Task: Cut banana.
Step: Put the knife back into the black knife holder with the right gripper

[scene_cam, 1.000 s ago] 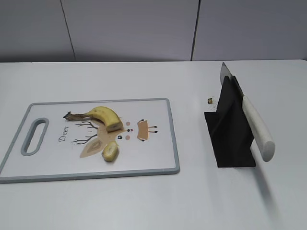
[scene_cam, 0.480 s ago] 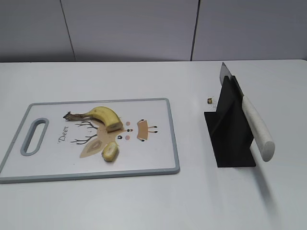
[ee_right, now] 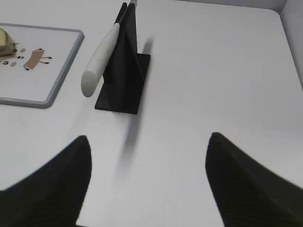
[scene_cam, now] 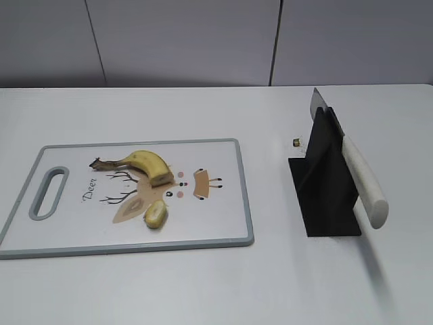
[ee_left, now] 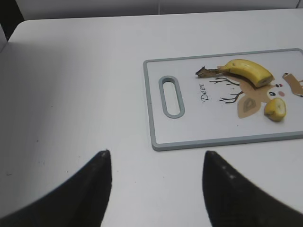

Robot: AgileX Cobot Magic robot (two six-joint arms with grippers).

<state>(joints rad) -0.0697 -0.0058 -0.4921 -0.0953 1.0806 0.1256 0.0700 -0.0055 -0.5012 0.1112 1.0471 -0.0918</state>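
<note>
White table (scene_cam: 203,284) | grey wall panels (scene_cam: 183,40) | cutting board (scene_cam: 216,223), cut banana (scene_cam: 145,164) | both jaws spread, empty

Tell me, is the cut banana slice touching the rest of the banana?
Apart. The exterior view shows bare board between the slice and the banana.

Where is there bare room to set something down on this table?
Free: the strip between the cutting board and the knife stand, and the table left of the board. Crowded: mid-board, around the banana and its cut piece.
</note>
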